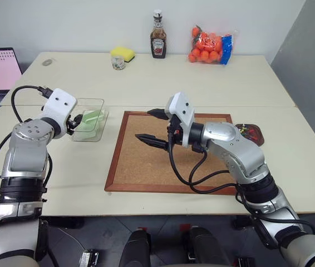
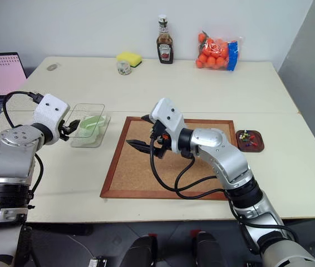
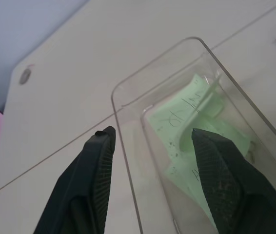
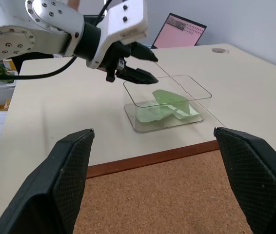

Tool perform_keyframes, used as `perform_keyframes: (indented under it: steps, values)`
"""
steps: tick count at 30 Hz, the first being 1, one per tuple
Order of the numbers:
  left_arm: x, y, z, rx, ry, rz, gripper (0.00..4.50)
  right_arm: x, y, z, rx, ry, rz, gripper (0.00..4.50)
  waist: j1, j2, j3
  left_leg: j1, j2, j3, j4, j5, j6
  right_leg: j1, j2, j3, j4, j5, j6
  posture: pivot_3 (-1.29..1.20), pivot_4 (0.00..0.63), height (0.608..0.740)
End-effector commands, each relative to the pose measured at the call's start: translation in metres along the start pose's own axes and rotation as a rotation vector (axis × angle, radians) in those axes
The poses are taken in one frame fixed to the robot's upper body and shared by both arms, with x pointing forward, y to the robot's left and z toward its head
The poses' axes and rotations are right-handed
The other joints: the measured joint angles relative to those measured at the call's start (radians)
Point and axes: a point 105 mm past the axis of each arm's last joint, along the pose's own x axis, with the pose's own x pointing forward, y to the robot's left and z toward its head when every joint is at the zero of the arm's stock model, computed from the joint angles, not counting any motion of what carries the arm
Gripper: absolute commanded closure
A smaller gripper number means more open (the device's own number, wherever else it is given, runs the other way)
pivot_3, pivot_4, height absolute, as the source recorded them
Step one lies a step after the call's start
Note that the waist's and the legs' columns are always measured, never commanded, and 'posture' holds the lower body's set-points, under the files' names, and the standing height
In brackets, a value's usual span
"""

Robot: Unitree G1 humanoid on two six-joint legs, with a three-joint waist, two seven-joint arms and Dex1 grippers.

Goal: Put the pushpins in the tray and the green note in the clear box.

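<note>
The green note (image 4: pixel 165 105) is lying crumpled inside the clear box (image 4: pixel 169 102), and the left gripper (image 4: pixel 140 66) is hovering at the box's left rim with its fingers (image 3: pixel 96 170) standing apart, one outside the wall and one over the paper, gripping nothing. Judging by this, the note step is looking finished, with the slip let go in the box.

The pushpins (image 2: pixel 248 137) are sitting in a small cluster in the tray (image 2: pixel 256 147), which is resting on the bench (image 1: pixel 163 80) just off the far right corner of the corkboard (image 1: pixel 146 167). Red, green and yellow heads are showing (too small to count). The cork surface itself is looking bare of pins, so that part of the task is appearing done too, as far as one can tell.

The right gripper (image 1: pixel 152 127) is hanging over the corkboard, pointing toward the box, its fingers (image 4: pixel 67 175) spread wide and carrying nothing.

What the next move is calling for, in my judgement, is little: the left arm lifting clear without its inner finger catching the thin wall and tipping the light box, and perhaps a check that no stray pin is remaining on the board.

The box is holding only the note; the tray is holding only pins.
</note>
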Motion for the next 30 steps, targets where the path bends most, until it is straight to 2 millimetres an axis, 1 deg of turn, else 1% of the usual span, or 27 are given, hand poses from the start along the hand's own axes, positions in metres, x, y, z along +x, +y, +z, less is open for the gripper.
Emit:
perform_keyframes:
  steps: [1, 3, 5, 7, 10, 13, 16, 18, 20, 22, 24, 27, 30]
  values:
    - [-0.015, 0.002, 0.037, -0.070, -0.164, 0.017, 1.32, -0.008, 0.000, 0.009, -0.027, -0.042, -0.027, 0.32, 0.001, 0.000, 0.000, 0.000, 0.000, 0.000, 0.000, 0.000, 0.000, 0.000, 0.000, 0.000, 0.000, 0.000, 0.000, 0.00, 0.150, 0.740]
    - [-0.019, -0.009, 0.056, -0.124, -0.267, -0.030, 1.32, -0.015, -0.004, 0.006, -0.017, -0.051, -0.072, 0.32, 0.003, 0.000, 0.000, 0.000, 0.000, 0.000, 0.000, 0.000, 0.000, 0.000, 0.000, 0.000, 0.000, 0.000, 0.000, 0.00, 0.150, 0.740]
    - [-0.020, -0.016, 0.063, -0.194, -0.305, -0.063, 1.32, -0.021, -0.008, 0.005, -0.013, -0.062, -0.116, 0.32, 0.004, 0.000, 0.000, 0.000, 0.000, 0.000, 0.000, 0.000, 0.000, 0.000, -0.001, 0.000, 0.000, 0.000, 0.000, 0.00, 0.150, 0.740]
    - [-0.021, -0.039, 0.076, -0.226, -0.375, -0.132, 1.32, -0.037, -0.018, 0.000, -0.028, -0.075, -0.222, 0.32, 0.005, 0.000, 0.000, 0.000, -0.001, 0.000, 0.000, 0.000, 0.000, 0.000, -0.001, 0.001, 0.000, 0.000, 0.000, 0.00, 0.150, 0.740]
    - [-0.018, -0.080, 0.091, -0.233, -0.438, -0.218, 1.32, -0.070, -0.040, -0.009, -0.073, -0.088, -0.448, 0.32, 0.008, -0.001, 0.000, 0.000, -0.001, 0.000, 0.000, 0.000, 0.000, 0.001, -0.001, 0.001, -0.001, 0.000, 0.000, 0.00, 0.150, 0.740]
    - [-0.016, -0.116, 0.099, -0.218, -0.501, -0.351, 1.32, -0.092, -0.048, -0.020, -0.112, -0.072, -0.602, 0.32, 0.006, -0.001, -0.001, 0.000, -0.002, 0.001, 0.000, 0.000, 0.000, 0.001, -0.001, 0.001, 0.000, 0.000, 0.000, 0.00, 0.150, 0.740]
    - [-0.009, -0.145, 0.097, -0.256, -0.504, -0.450, 1.32, -0.108, -0.047, -0.036, -0.077, -0.070, -0.716, 0.32, 0.001, -0.001, -0.001, 0.001, -0.001, 0.001, 0.000, 0.000, 0.000, 0.001, -0.001, 0.002, 0.000, 0.000, 0.000, 0.00, 0.150, 0.740]
    - [-0.009, -0.165, 0.094, -0.257, -0.508, -0.522, 1.32, -0.116, -0.043, -0.050, -0.081, -0.047, -0.776, 0.32, -0.004, -0.001, -0.001, 0.002, 0.000, 0.001, -0.001, 0.000, 0.000, 0.001, 0.001, 0.002, 0.000, 0.000, 0.000, 0.00, 0.150, 0.740]
    - [-0.011, -0.180, 0.090, -0.233, -0.508, -0.578, 1.32, -0.123, -0.037, -0.064, -0.097, -0.006, -0.814, 0.32, -0.004, -0.001, -0.001, 0.002, 0.000, 0.002, -0.001, 0.000, 0.000, 0.001, 0.001, 0.002, 0.000, 0.000, 0.000, 0.00, 0.150, 0.740]
    - [-0.011, -0.190, 0.082, -0.209, -0.498, -0.614, 1.32, -0.130, -0.032, -0.076, -0.075, 0.020, -0.848, 0.32, -0.004, -0.001, -0.001, 0.002, 0.000, 0.002, -0.001, 0.000, 0.000, 0.001, 0.001, 0.002, 0.000, -0.001, 0.001, 0.00, 0.150, 0.740]
    - [-0.013, -0.196, 0.075, -0.210, -0.480, -0.647, 1.32, -0.138, -0.030, -0.082, -0.042, 0.024, -0.886, 0.32, -0.003, -0.001, -0.001, 0.002, 0.000, 0.003, -0.001, 0.000, 0.000, 0.001, 0.001, 0.002, 0.000, -0.001, 0.001, 0.00, 0.150, 0.740]
    - [-0.016, -0.202, 0.067, -0.208, -0.468, -0.686, 1.32, -0.145, -0.031, -0.085, -0.017, 0.017, -0.924, 0.32, -0.002, -0.001, -0.001, 0.003, 0.000, 0.003, -0.001, 0.000, 0.000, 0.001, 0.001, 0.002, 0.000, -0.001, 0.002, 0.00, 0.150, 0.740]
    - [-0.019, -0.205, 0.064, -0.220, -0.457, -0.701, 1.32, -0.149, -0.036, -0.084, -0.004, 0.007, -0.947, 0.32, 0.000, -0.001, -0.001, 0.003, -0.001, 0.003, 0.000, 0.000, 0.000, 0.001, 0.001, 0.002, 0.000, -0.001, 0.002, 0.00, 0.150, 0.740]
